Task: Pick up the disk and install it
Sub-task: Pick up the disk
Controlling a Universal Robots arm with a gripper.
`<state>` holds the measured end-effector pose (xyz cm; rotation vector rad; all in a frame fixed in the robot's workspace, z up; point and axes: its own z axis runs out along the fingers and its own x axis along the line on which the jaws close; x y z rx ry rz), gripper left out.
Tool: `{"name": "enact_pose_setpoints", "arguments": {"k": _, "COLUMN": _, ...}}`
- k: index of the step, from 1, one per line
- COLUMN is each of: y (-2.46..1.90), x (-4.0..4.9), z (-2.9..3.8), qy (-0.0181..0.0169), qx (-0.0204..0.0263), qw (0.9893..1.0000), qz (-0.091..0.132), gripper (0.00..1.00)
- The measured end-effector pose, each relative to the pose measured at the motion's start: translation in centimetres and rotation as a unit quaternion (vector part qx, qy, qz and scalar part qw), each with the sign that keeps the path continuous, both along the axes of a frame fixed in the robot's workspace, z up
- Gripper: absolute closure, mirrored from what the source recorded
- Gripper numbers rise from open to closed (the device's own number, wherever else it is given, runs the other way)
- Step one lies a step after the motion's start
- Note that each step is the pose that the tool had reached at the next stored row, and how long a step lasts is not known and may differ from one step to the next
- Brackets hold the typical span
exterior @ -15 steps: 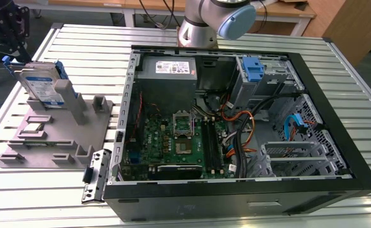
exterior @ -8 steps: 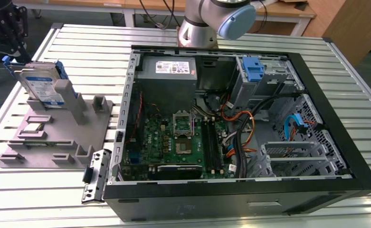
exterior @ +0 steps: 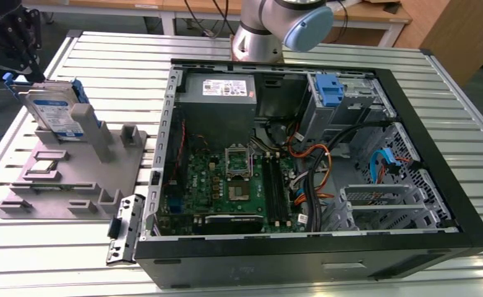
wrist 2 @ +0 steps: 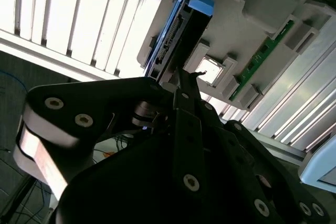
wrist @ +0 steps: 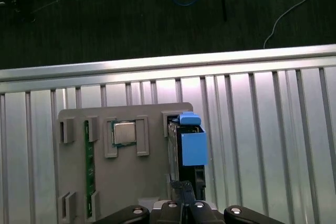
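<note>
Black jointed linkages of the hand [wrist: 184, 188] sit nearest in the first wrist view. Its fingers look drawn together to a narrow tip, with nothing between them. Just past that tip is the flat rectangular silver-metal disk [wrist: 190, 148] with blue plastic side rails. I cannot tell whether the two touch. The disk stands on end in a slot of the grey moulded fixture tray [wrist: 144, 182].

The second wrist view shows the disk's connector end turned up toward the hand, so I judge its long axis to be upright. In the exterior view its broad white and blue labelled face looks toward the camera.

Beside it on the tray lie a small square silver processor chip [wrist: 125, 132] and a long green memory stick [wrist: 89, 177]. The tray rests on the ribbed aluminium counter [wrist: 262, 129].

The step in hand looks like the approach for the pick-up, since the disk is not yet lifted. A grasp here would call for the fingers to part wider than the disk's thickness. They would then close across its flat faces, and the pull would go straight up along the slot so the rails do not bind.

Farther off, close beside the tray, lies the open black computer case [exterior: 307, 266]. A small upright blue plastic latch [exterior: 328, 90] stands at its far metal bay.
</note>
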<state>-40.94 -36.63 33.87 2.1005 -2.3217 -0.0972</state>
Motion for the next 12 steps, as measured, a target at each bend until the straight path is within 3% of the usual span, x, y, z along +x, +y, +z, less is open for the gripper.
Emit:
{"name": "enact_pose_setpoints", "arguments": {"k": 3, "y": 0.32, "x": 0.07, "z": -0.36, "qy": 0.0, "qx": 0.003, "qw": 1.0, "qz": 0.0, "gripper": 0.9}}
{"name": "enact_pose_setpoints", "arguments": {"k": 12, "y": 0.37, "x": 0.07, "z": -0.41, "qy": 0.0, "qx": 0.0039, "qw": 1.0, "qz": 0.0, "gripper": 0.9}}
